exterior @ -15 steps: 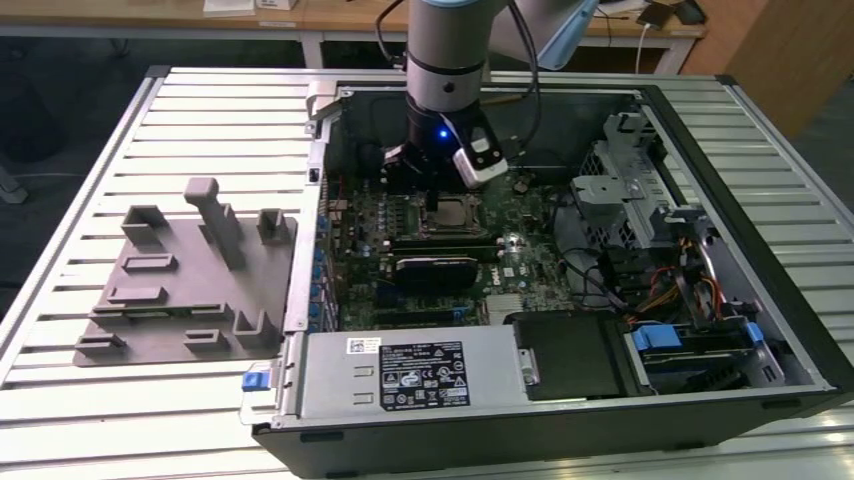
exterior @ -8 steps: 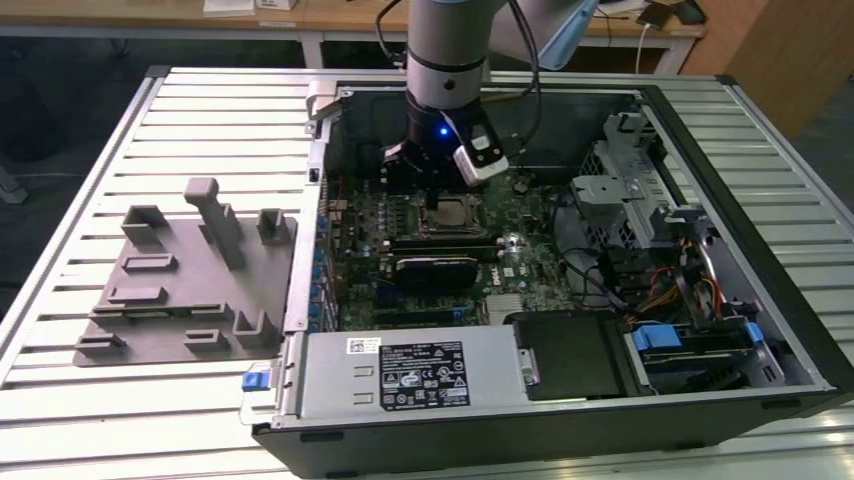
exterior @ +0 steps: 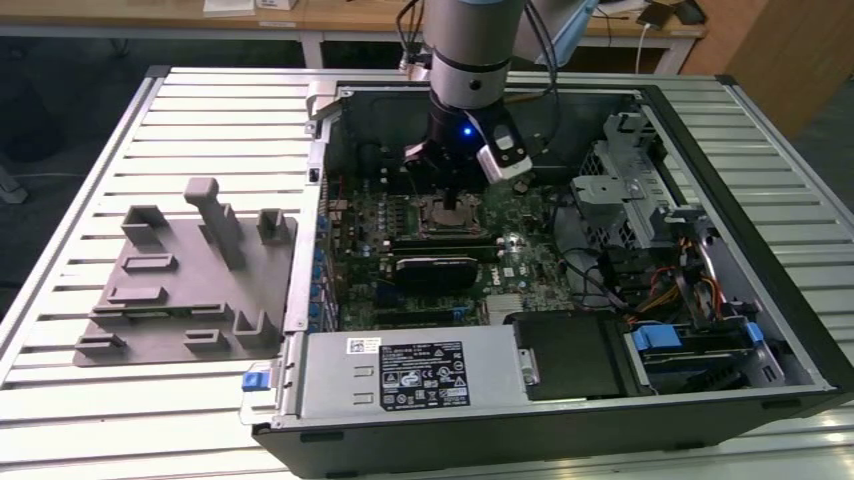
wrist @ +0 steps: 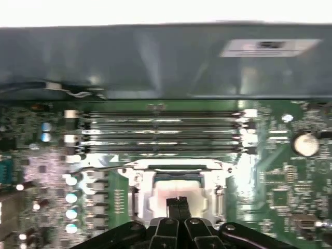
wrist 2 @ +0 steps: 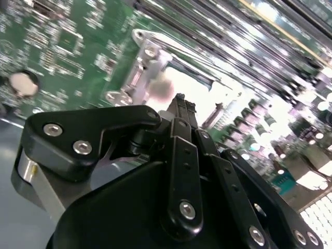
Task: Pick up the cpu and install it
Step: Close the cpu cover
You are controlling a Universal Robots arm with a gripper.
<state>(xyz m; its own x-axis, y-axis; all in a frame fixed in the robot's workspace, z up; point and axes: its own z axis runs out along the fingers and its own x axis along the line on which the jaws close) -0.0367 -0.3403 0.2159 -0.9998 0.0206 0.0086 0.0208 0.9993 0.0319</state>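
The fingers (wrist: 174,210) are pressed together with nothing between them. In both wrist views their tips point down at the middle of the processor socket. The slatted metal table (exterior: 200,110) carries an open computer case (exterior: 534,440) lying on its side. A grey moulded holder (exterior: 160,300) rests on the table at the exterior view's left, just beside the case. The arm reaches down into the case from above, and its gripper (exterior: 458,203) hangs over the green motherboard (exterior: 521,250). Four long memory slots (wrist: 161,132) run across the board next to the metal socket frame (wrist: 139,179). The cpu (wrist: 166,192), a pale flat square, lies inside that frame right under the fingertips. Whether they touch it cannot be told.
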